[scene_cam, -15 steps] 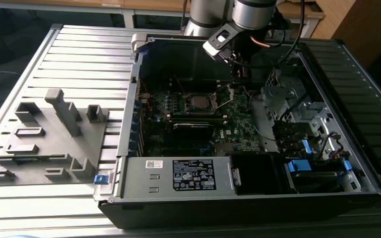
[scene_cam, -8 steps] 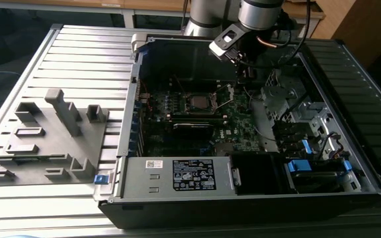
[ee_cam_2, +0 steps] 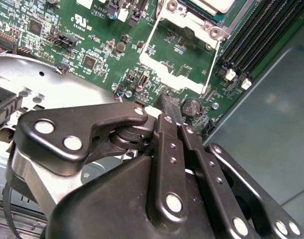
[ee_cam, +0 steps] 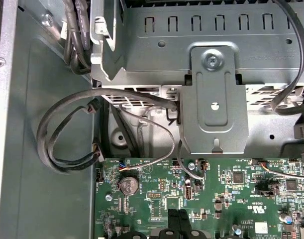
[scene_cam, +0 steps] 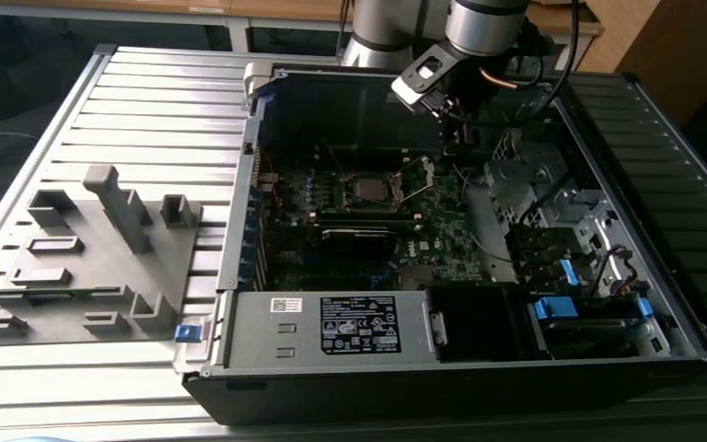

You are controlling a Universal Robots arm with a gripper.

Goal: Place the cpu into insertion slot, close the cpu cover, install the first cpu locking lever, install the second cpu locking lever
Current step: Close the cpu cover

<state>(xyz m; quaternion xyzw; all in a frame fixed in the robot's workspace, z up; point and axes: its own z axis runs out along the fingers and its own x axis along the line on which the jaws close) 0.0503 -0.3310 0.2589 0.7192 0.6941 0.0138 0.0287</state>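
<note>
Silvery-grey metal tops the cpu (ee_cam_2: 214, 4), which sits in the insertion slot (scene_cam: 366, 190) on the green board (ee_cam_2: 92, 35) inside the open computer case (scene_cam: 249, 184). The cpu cover (ee_cam_2: 166, 77) lies swung open beside the slot, and the board shows through its cut-out. The gripper (ee_cam_2: 170, 102) hangs above the board near the cover's free edge. Its jaws are closed together with nothing between them, as seen in both wrist views. A grey fixture (scene_cam: 96, 258) rests on the slatted table (scene_cam: 144, 101) at the exterior view's left.

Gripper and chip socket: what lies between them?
In the second wrist view, the open cpu cover and some green circuit board separate gripper from insertion slot.
</note>
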